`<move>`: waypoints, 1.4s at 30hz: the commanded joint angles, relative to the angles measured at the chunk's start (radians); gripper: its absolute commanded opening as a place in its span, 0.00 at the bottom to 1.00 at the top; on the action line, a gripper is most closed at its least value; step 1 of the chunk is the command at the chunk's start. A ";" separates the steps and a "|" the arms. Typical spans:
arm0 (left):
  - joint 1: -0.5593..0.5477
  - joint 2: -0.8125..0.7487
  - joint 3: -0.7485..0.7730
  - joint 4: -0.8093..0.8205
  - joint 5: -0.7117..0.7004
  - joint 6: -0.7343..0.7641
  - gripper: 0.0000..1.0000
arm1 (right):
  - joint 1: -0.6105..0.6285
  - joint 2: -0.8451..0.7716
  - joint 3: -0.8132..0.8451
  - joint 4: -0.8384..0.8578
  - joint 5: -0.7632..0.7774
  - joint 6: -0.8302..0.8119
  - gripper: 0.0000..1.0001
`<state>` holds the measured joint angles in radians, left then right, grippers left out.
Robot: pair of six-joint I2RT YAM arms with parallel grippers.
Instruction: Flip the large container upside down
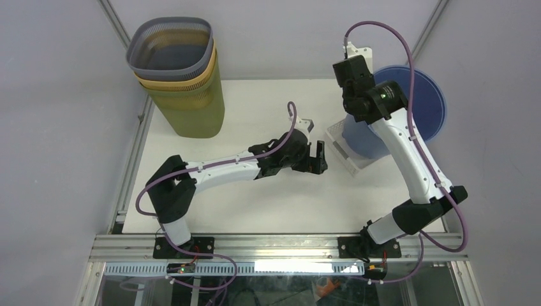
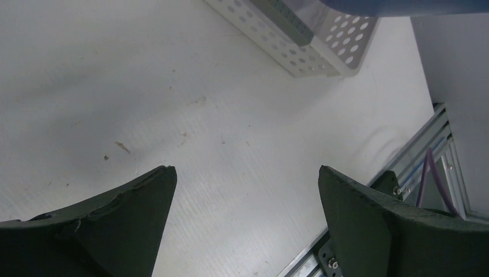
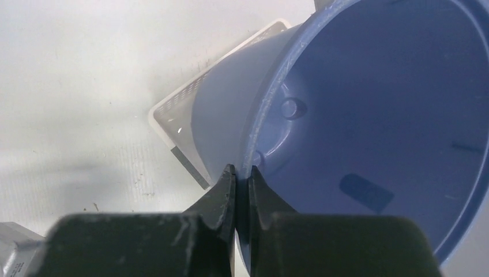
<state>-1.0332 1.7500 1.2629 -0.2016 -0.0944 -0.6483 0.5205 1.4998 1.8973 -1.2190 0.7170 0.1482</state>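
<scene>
Nearest the arm bases, the left end effector [image 2: 245,171] hovers over the bare tabletop [image 1: 255,197] with its fingers spread wide and nothing between them, which only its own wrist camera shows plainly. Just beyond it sits a white perforated basket [image 2: 323,40]. The large blue container [image 3: 375,115] is at the right of the tabletop, standing upright in that basket. The right wrist camera looks into its open mouth and shows the right end effector [image 3: 242,169] pinched narrow on its rim. From the overhead view that grip is hidden. Stacked baskets [image 1: 182,83] stand at the far left corner.
</scene>
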 commanded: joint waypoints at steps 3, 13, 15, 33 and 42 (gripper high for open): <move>0.002 0.012 0.084 0.109 0.034 -0.040 0.99 | 0.017 -0.065 0.089 -0.008 0.118 -0.044 0.00; 0.086 -0.287 -0.159 0.045 0.045 0.011 0.99 | 0.100 -0.098 0.361 0.030 -0.333 -0.107 0.00; 0.086 -0.426 -0.224 0.005 0.024 0.012 0.99 | 0.114 -0.087 0.354 0.040 -0.523 -0.112 0.00; 0.082 -1.016 -0.187 -0.576 -0.297 -0.246 0.99 | 0.230 -0.042 -0.112 0.433 -0.942 0.123 0.00; 0.084 -0.926 0.081 -0.603 -0.340 -0.140 0.99 | 0.230 -0.022 -0.281 0.783 -1.072 0.451 0.00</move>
<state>-0.9432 0.8310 1.2613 -0.8013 -0.3763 -0.8562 0.7433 1.4879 1.6752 -0.7200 -0.2268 0.3779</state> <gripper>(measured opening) 0.988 0.062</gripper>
